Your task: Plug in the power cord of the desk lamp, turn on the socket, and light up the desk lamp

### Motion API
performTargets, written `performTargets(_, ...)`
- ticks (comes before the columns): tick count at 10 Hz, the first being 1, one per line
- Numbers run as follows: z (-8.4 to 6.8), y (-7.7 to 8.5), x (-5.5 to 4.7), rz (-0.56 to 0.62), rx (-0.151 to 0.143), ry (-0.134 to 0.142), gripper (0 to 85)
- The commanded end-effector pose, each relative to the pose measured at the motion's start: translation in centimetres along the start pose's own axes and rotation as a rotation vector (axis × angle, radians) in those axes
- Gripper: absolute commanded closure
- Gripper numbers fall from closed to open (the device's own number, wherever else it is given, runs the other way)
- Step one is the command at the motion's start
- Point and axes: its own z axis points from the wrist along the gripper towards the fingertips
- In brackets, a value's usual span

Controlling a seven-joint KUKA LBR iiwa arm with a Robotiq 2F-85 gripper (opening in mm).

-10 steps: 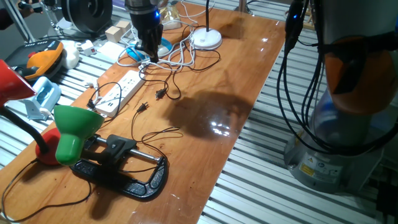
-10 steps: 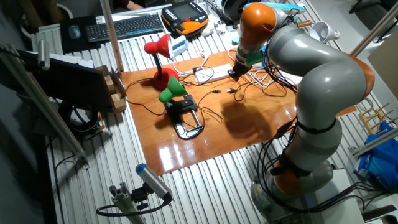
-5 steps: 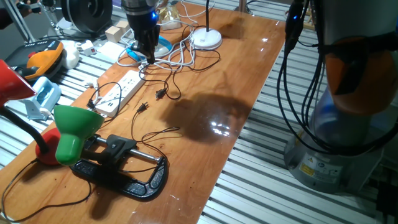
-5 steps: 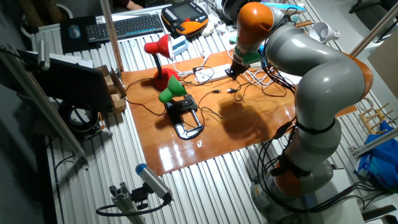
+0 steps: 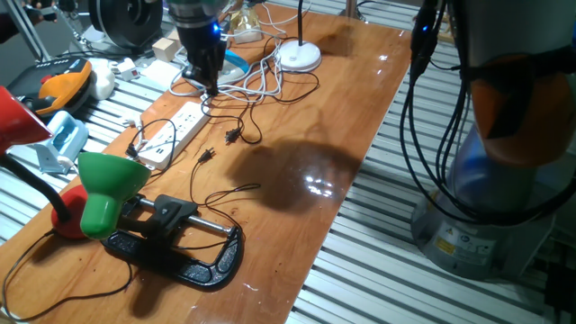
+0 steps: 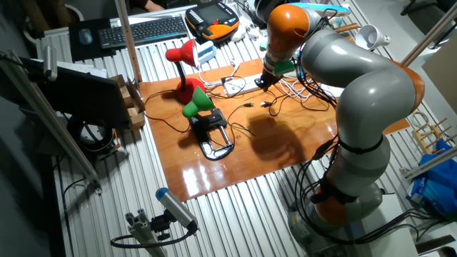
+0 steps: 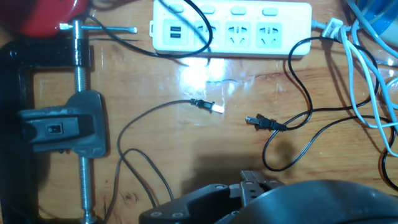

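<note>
The socket, a long white power strip [image 5: 171, 133], lies on the wooden table near its left edge. It also shows in the other fixed view [image 6: 240, 87] and at the top of the hand view [image 7: 233, 28]. Two loose black plugs [image 5: 232, 137] [image 5: 203, 156] lie on the wood beside it, both unplugged; they show in the hand view [image 7: 208, 106] [image 7: 261, 122]. A green desk lamp [image 5: 108, 184] is held in a black clamp [image 5: 175, 243]. My gripper [image 5: 207, 85] hovers over the strip's far end, its fingers drawn to a narrow tip and holding nothing.
A red lamp [image 5: 18, 117] stands at the left. A white lamp base [image 5: 298, 56] and white cables [image 5: 261, 85] lie at the far end. Black cords trail across the wood. An orange pendant [image 5: 63, 81] and boxes sit off the table's left.
My gripper has moved a little to the left, toward the far end of the power strip. The plugs, cords and lamps have not moved.
</note>
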Motion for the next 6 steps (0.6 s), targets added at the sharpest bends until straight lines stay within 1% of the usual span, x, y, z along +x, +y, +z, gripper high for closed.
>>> performTargets(1, 0.3, 0.3, -0.2, 0.006, 0.000, -0.002, 85.0)
performTargets(3, 0.5, 1.3, -0.7, 0.021, 0.014, 0.001, 85.0)
performTargets(5, 0.0, 2.5, -1.2, 0.037, 0.021, 0.004, 85.0)
performTargets(6, 0.1, 2.9, -1.4, 0.040, 0.026, 0.003, 85.0)
